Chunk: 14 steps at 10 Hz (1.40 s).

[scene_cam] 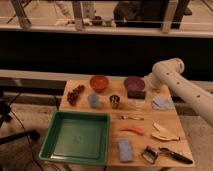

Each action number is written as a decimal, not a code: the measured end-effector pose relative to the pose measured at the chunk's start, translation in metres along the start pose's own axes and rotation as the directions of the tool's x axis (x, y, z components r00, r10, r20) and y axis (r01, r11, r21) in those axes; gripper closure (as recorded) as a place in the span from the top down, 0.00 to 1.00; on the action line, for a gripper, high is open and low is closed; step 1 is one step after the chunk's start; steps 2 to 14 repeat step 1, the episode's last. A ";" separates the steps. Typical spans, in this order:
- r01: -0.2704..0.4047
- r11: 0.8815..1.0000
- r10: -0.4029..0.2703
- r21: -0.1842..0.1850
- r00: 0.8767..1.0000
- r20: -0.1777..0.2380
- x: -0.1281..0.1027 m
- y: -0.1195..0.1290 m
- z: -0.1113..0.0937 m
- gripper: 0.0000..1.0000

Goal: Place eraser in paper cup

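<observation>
The white arm reaches in from the right, and my gripper (145, 85) is well above the back of the wooden table (145, 125), just right of a purple bowl (133, 82). A dark rectangular block, likely the eraser (136, 93), lies right in front of that bowl, beside the gripper. A pale cup, likely the paper cup (138, 104), stands just in front of the block. I cannot tell whether the gripper touches the block.
An orange bowl (99, 82), grapes (76, 94), a blue cup (94, 100) and a metal cup (115, 101) stand to the left. A green tray (77, 137) fills the front left. A blue cloth (162, 103), fork (131, 117), banana (165, 134), sponge (125, 149) and peeler (167, 154) lie nearby.
</observation>
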 end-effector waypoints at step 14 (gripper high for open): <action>-0.002 1.000 0.002 -0.007 1.000 0.008 -0.001 0.001 0.001 0.80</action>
